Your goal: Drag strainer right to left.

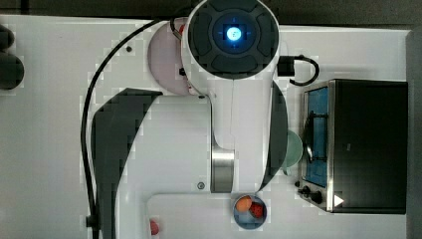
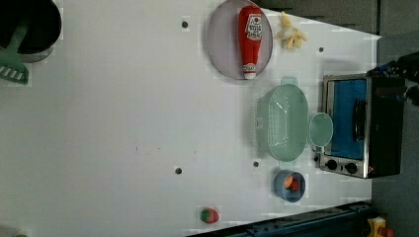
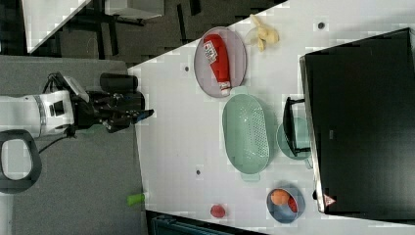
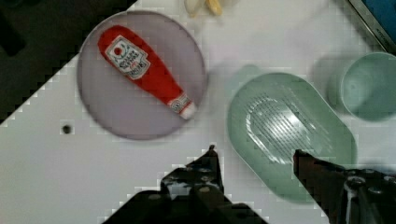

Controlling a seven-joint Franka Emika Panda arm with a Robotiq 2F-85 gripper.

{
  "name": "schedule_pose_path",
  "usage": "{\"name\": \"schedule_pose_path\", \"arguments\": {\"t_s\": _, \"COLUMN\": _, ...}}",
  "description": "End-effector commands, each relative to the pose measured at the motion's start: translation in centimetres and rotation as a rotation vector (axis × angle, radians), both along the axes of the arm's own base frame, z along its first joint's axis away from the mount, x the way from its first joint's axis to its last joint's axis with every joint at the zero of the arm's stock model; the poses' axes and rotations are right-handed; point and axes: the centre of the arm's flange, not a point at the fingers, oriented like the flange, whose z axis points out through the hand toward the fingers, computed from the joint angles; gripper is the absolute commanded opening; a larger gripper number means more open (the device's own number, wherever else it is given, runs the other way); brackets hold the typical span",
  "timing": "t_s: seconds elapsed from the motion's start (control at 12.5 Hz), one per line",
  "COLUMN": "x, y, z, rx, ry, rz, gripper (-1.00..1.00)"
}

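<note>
Overhead, gripper [image 4: 254, 156] hangs spread, empty, above strainer [image 4: 289, 135]; strainer sits between ketchup plate [image 4: 107, 116] and cup [image 4: 371, 86].

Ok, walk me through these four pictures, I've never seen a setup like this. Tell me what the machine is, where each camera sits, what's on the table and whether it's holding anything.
The machine is a single robot arm, white with dark joints. The top view looks straight down on it, so the arm covers much of the white table. The left and right views are cameras off the arm that take in the table. The wrist view rides on the arm and looks past its gripper, a two-fingered clamp.

On the table lie a pale green strainer, a small green cup between it and a toaster oven, a ketchup bottle on a plate, a peeled banana, a blue bowl of toy fruit and a strawberry.

The gripper is open, above the strainer, holding nothing.
</note>
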Motion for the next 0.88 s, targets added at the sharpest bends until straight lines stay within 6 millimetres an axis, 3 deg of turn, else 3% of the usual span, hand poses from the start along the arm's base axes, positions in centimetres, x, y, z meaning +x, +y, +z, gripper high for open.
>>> {"name": "schedule_pose_path", "arguments": {"t_s": 0.08, "x": -20.4, "y": -4.5, "z": 5.7, "rx": -0.012, "ry": 0.036, "rz": -0.244, "gripper": 0.60}}
{"name": "schedule_pose_path", "arguments": {"t_s": 0.24, "x": -20.3, "y": -4.5, "z": 5.5, "rx": -0.012, "ry": 0.040, "rz": -0.244, "gripper": 1.00}}
{"name": "schedule_pose_path", "arguments": {"t_s": 0.56, "x": -17.7, "y": -4.3, "z": 1.9, "rx": -0.019, "ry": 0.055, "rz": -0.250, "gripper": 1.00}}
{"name": "schedule_pose_path", "arguments": {"t_s": 0.72, "x": -15.7, "y": -4.2, "z": -2.1, "rx": -0.022, "ry": 0.052, "rz": -0.275, "gripper": 1.00}}
{"name": "schedule_pose_path", "arguments": {"t_s": 0.88, "x": -13.9, "y": -4.0, "z": -7.4, "rx": -0.026, "ry": 0.058, "rz": -0.335, "gripper": 1.00}}
